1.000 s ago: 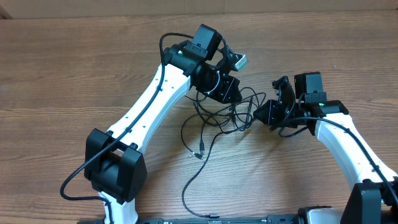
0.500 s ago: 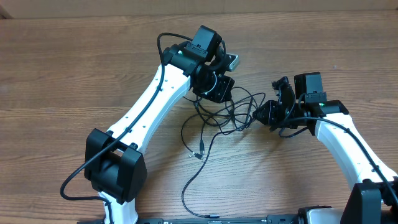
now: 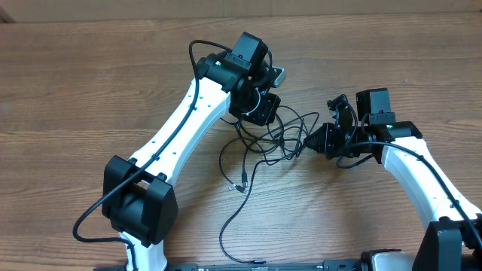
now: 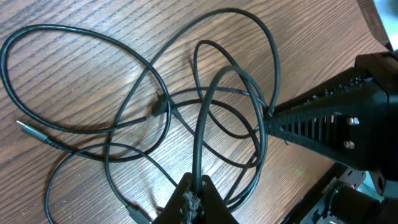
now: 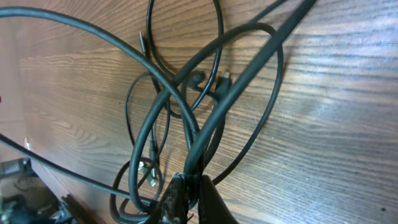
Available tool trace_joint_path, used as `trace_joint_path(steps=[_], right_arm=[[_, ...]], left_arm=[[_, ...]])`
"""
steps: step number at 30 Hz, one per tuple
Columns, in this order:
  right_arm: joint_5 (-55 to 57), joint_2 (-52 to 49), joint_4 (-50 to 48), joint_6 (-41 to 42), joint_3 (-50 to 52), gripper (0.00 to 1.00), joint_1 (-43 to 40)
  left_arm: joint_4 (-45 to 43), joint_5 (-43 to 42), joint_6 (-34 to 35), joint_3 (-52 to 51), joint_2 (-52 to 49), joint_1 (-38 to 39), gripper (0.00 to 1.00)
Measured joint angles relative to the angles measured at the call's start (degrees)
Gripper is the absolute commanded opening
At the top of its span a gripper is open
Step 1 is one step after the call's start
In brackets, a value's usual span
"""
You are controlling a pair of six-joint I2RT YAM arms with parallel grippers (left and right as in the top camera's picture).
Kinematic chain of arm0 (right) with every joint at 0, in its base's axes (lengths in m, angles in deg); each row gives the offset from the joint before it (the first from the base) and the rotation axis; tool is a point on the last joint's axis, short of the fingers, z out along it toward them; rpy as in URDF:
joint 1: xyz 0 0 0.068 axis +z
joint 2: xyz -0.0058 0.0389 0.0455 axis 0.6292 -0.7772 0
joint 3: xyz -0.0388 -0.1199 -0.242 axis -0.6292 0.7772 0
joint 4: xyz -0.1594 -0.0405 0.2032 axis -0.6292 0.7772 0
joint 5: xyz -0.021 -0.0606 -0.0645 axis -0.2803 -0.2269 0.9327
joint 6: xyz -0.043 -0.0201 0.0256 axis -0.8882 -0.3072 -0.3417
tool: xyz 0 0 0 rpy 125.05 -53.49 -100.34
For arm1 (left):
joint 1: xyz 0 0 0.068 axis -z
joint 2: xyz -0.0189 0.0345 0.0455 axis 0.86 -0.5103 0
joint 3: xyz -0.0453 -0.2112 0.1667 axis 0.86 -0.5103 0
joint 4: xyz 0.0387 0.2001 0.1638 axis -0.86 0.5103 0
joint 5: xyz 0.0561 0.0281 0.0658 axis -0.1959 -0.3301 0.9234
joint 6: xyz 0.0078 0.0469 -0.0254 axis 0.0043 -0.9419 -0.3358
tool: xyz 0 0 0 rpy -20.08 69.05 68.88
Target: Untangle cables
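Several thin black cables (image 3: 280,134) lie tangled in loose loops on the wooden table between the two arms. My left gripper (image 3: 261,114) is shut on one cable strand (image 4: 200,143), which rises from its tips (image 4: 197,186). My right gripper (image 3: 312,141) is shut on a few strands (image 5: 214,127) at the tangle's right side; its black fingers (image 4: 311,121) show in the left wrist view. A silver plug (image 3: 242,186) lies at a loose end below the tangle. Another plug end (image 4: 28,129) shows in the left wrist view.
One long cable (image 3: 233,226) trails from the tangle down toward the table's front edge (image 3: 256,262). The left arm's white link (image 3: 181,128) crosses the table diagonally. The right arm (image 3: 422,173) stands at the right side.
My left gripper has shifted a little left and back, pulling its strand with it. My right gripper has barely moved, but has just shut on its strands.
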Motion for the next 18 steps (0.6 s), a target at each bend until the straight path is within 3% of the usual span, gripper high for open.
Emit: trace_joint_path(steps=[18], right_arm=[[0.68,0.00,16.79,-2.40,-0.02,0.04,1.55]], left_arm=[[0.15,0.17,0.00,0.00,0.00,0.00,0.04]])
